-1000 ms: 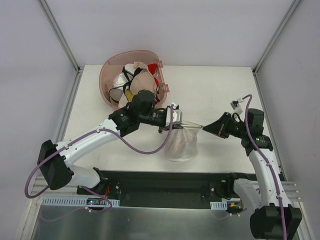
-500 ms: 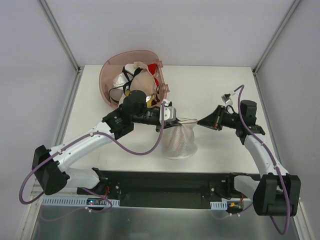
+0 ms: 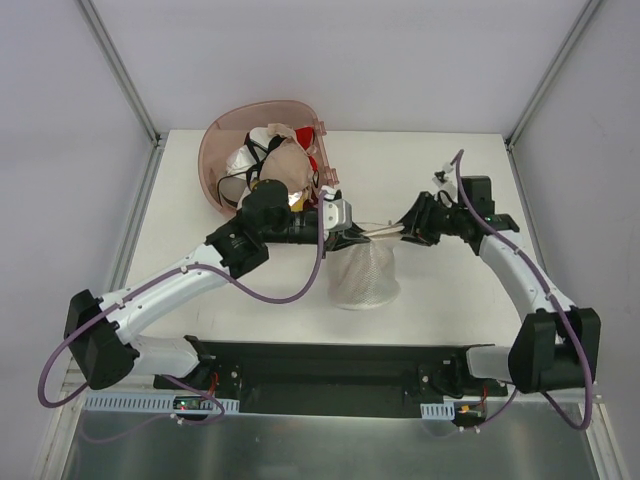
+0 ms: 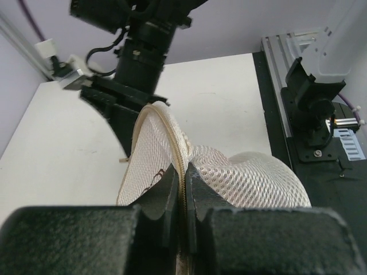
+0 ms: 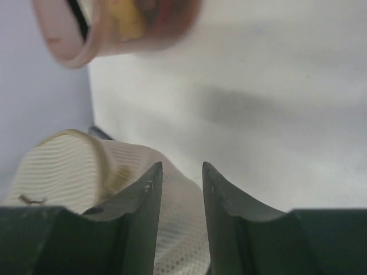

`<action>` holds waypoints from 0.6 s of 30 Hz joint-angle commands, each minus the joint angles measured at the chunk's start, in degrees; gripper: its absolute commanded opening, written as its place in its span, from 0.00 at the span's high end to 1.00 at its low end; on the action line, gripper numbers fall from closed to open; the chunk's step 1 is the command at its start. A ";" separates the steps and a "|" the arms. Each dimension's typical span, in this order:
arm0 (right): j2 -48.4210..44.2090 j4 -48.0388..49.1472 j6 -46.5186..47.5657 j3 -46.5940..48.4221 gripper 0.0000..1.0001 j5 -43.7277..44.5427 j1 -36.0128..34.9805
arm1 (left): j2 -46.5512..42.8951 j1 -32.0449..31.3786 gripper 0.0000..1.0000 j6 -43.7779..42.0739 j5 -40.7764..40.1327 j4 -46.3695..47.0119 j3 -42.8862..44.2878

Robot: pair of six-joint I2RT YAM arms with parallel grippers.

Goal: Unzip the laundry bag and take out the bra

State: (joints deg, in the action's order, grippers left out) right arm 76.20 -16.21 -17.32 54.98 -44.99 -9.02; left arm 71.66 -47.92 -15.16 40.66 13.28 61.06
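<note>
Your right gripper (image 3: 407, 231) has shifted over the last second and still sits at the far end of the laundry bag (image 3: 365, 280)'s rim; before, its closed fingertips already touched the rim. Its jaws stand a narrow gap apart with nothing between them, so the zip pull is not yet taken. Your left gripper (image 4: 183, 179) is clamped tight on the zip (image 4: 167, 125) edge and has held the bag up throughout, so the bag is braced for the pull. The bag hangs between both arms above the table (image 3: 440, 170), near the pink tub (image 3: 213, 150). It is a rounded white mesh pouch with a tan zip that looks closed. You cannot tell whether the bra is inside
</note>
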 commanded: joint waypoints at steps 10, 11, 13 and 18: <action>-26.89 -28.09 4.23 -2.42 0.43 36.03 11.92 | 7.43 -2.34 1.00 3.99 -16.12 1.23 5.82; -28.12 -28.26 4.14 -3.55 0.43 36.46 11.92 | 8.40 -5.14 1.00 2.26 -23.80 1.31 6.00; -30.83 -28.27 3.70 -4.79 0.43 36.12 11.92 | 13.05 -8.58 1.00 -0.56 -34.02 2.10 6.27; -32.79 -28.88 3.70 -7.95 0.43 36.29 11.92 | 25.00 -13.77 0.91 10.57 -48.43 -5.26 14.50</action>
State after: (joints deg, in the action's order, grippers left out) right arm 44.27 -42.63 -14.02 48.58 -10.92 2.55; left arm 91.09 -59.02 -12.86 4.99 12.49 68.27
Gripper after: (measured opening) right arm 0.575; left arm 0.032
